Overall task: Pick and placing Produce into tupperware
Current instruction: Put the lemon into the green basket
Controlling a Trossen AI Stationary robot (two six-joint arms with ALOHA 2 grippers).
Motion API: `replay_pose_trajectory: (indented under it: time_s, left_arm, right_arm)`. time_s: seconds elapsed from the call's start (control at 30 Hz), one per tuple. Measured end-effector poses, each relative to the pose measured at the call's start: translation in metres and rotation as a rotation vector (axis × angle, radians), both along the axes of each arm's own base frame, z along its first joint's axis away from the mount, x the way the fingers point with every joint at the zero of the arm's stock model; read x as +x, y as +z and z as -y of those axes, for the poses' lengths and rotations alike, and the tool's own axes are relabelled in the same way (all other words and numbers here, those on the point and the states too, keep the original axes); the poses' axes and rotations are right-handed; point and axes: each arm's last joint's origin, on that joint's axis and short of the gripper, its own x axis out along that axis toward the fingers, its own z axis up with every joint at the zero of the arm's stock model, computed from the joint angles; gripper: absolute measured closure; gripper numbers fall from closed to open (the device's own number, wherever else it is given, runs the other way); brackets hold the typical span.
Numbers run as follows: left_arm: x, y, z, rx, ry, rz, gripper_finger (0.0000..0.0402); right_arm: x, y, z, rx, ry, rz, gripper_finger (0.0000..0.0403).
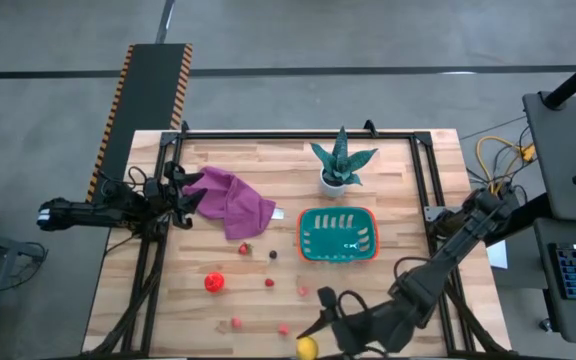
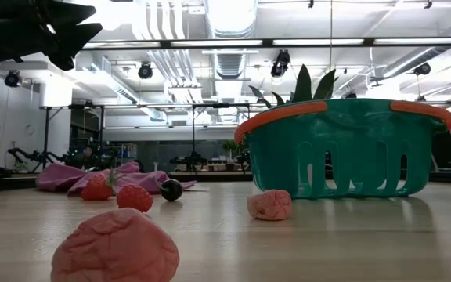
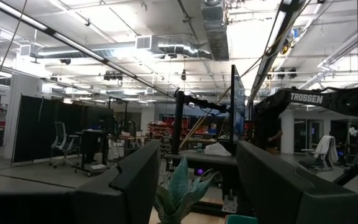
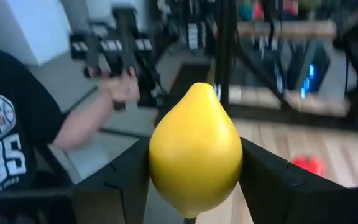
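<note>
The right gripper [image 4: 194,180] jaws clamp a smooth yellow lemon [image 4: 194,149]; it could squirt out short of the distant tupperware [image 1: 339,236].

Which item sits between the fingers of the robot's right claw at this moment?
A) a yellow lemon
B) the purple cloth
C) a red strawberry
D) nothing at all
A: the right wrist view shows the yellow lemon clamped between the right claw's two dark fingers, and the high view shows the same lemon at that claw near the table's front edge.
</note>
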Motion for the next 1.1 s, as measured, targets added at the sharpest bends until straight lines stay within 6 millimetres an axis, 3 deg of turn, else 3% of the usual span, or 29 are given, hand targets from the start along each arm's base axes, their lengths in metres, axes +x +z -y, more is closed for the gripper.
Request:
replay_pose_trajectory:
  time_s: [0.2,0.53,0.7,1.1]
  left_arm:
    - [0.000,0.000,0.000,0.000,0.000,0.000,0.0203]
    - [0.000,0.000,0.000,0.000,0.000,-0.001,0.0203]
    - [0.000,0.000,0.000,0.000,0.000,0.000,0.0203]
    - [0.000,0.000,0.000,0.000,0.000,-0.001,0.0203]
  right_arm:
    - [-0.010,0.018,0.001,-0.056,0.035,0.107,0.0209]
    - [-0.012,0.020,0.002,-0.109,0.016,0.127,0.0209]
    - [-0.012,0.016,0.007,-0.177,-0.126,0.098,0.0209]
    - [-0.014,0.014,0.024,-0.327,-0.652,0.107,0.0209]
